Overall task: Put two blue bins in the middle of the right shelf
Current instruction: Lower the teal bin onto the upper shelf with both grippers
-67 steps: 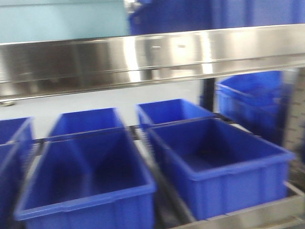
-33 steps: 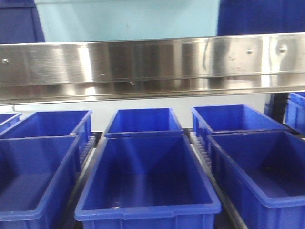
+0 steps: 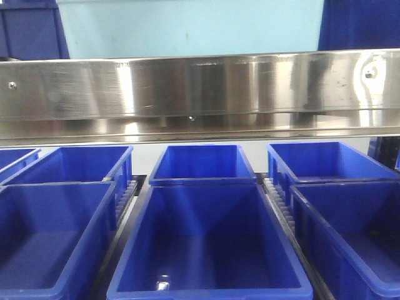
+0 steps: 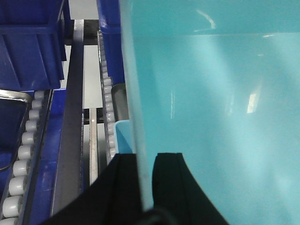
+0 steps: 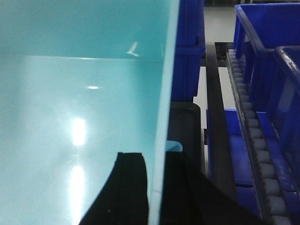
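Both wrist views are filled by a bin that looks pale turquoise under glare. My left gripper (image 4: 145, 157) is shut on the left wall of this bin (image 4: 211, 93), one black finger on each side. My right gripper (image 5: 154, 157) is shut on the bin's (image 5: 79, 93) right wall the same way. In the front view a wide brushed-steel shelf rail (image 3: 200, 90) runs across, with several blue bins below it. One blue bin (image 3: 206, 250) lies front and centre. Neither gripper shows in the front view. That blue bin is not the held one.
Blue bins (image 3: 56, 231) (image 3: 356, 225) flank the centre one, and another bin (image 3: 201, 164) stands behind it. More blue bins sit above the rail (image 3: 359, 25). Roller tracks (image 4: 23, 164) (image 5: 255, 136) and dark rails (image 4: 72, 117) run beside the held bin.
The front view has swung from an angled look at the rack to a square one. The steel rail is now level and the bins have shifted right and sit a little nearer.
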`<state>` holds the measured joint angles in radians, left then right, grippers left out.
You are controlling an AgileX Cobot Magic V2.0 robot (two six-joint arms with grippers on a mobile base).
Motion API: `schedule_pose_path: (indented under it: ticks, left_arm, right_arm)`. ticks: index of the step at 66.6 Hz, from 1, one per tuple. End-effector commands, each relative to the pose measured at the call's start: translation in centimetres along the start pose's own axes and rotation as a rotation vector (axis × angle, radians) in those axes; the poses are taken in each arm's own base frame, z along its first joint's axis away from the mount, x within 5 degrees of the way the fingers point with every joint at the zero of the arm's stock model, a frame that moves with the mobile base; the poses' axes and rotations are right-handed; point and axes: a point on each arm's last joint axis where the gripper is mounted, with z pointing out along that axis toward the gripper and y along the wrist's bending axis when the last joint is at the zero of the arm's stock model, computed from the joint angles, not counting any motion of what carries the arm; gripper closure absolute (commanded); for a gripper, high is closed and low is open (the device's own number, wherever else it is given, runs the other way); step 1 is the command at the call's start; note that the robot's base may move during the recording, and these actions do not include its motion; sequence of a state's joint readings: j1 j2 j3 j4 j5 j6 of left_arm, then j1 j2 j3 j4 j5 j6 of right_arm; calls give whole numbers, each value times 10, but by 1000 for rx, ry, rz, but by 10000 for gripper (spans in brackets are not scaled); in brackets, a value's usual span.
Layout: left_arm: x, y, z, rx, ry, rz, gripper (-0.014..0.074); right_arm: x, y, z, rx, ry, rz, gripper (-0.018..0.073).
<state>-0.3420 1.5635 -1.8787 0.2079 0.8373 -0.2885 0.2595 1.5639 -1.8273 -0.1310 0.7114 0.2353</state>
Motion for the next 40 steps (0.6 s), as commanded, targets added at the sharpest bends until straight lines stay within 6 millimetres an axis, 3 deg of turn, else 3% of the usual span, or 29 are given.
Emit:
schedule_pose_path:
  ticks: [1, 40]
  left_arm:
    - [-8, -2, -8, 29, -57, -6, 707]
    - [-8, -2, -8, 29, -57, -6, 707]
  right_arm:
    - [-12, 3, -9, -30, -92, -3, 721]
    - [-12, 3, -9, -30, -92, -3, 721]
